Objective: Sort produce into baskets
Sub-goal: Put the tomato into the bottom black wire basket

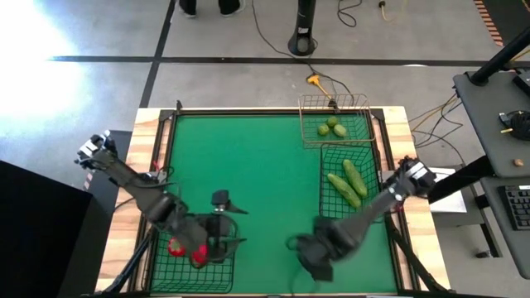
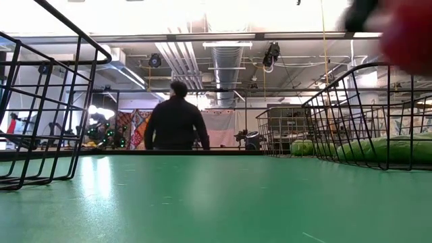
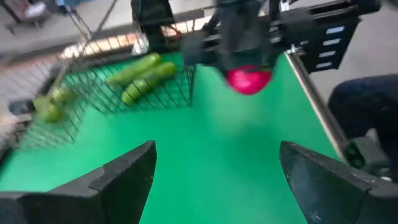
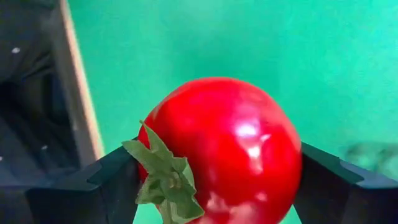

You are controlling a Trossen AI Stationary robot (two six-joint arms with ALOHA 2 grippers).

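- The bench has a flat green mat on top, framed by pale wooden edges; grey concrete floor lies around it, with cables trailing across it beyond the far edge.
- In the room behind the bench, the low view shows a person in dark clothes standing with the back turned, under exposed metal ducts.
- A black wire basket of open rectangular mesh sits along the bench's right side and holds two elongated green cucumbers, lying side by side.
- Just beyond it, at the far right corner, the smaller tan wire basket holds three small round light-green pieces.
- The second black wire basket is at the near left corner with glossy red pieces inside, partly hidden by the left arm.
- The left pincer hangs over that basket's inner edge; its two dark fingers stand wide apart with nothing between them.
- The right pincer is low over the green mat near the bench's front edge, between the two black baskets, clamped on a red tomato.
- That tomato is smooth, shiny and round, with a crinkled green leafy top; a dark finger presses each side.
- No writing or labels can be read.
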